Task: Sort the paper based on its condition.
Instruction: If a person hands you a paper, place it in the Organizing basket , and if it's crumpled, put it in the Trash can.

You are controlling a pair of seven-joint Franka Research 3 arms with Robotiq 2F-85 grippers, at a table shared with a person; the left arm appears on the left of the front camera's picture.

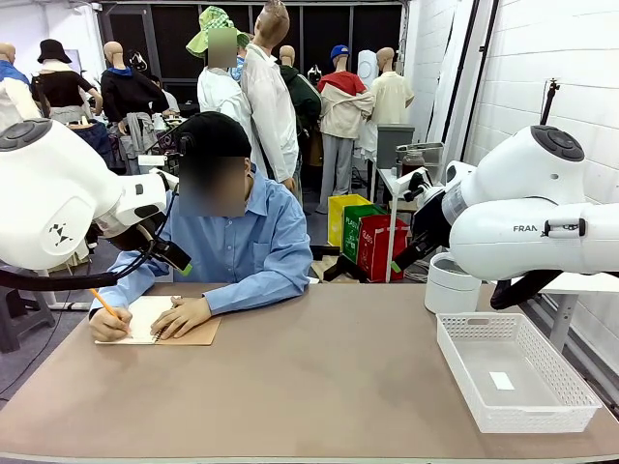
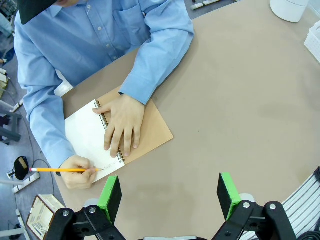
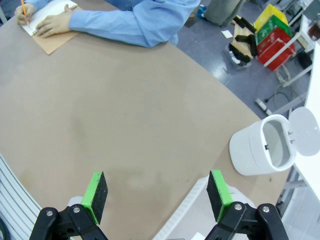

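1. Left wrist view first: the paper (image 2: 82, 137) is seen as the white page lying open at the spiral of the notebook (image 2: 152, 132), at the far left corner of the table (image 2: 240, 110), and it is being written on with a pencil (image 2: 65, 170)
2. It is pinned by the person at two places: a flat hand (image 2: 122, 122) is laid across the spiral and a writing hand (image 2: 75, 175) is set at the page's outer corner, so no free edge is offered
3. Its long axis is judged to run along the spiral, roughly from the far edge towards the near edge, a little slanted
4. Now the left gripper (image 2: 169, 192): it is held above bare table, jaws wide apart, nothing between the pads; the page lies ahead of it and off to one side, near but not touched
5. The right gripper (image 3: 157, 192) is likewise spread wide and empty, over the table's right side by the white bin (image 3: 255, 150), well apart from the page
6. The left arm is plainly the nearer one, so any pick at that far left corner is judged to fall to it, once the sheet is released
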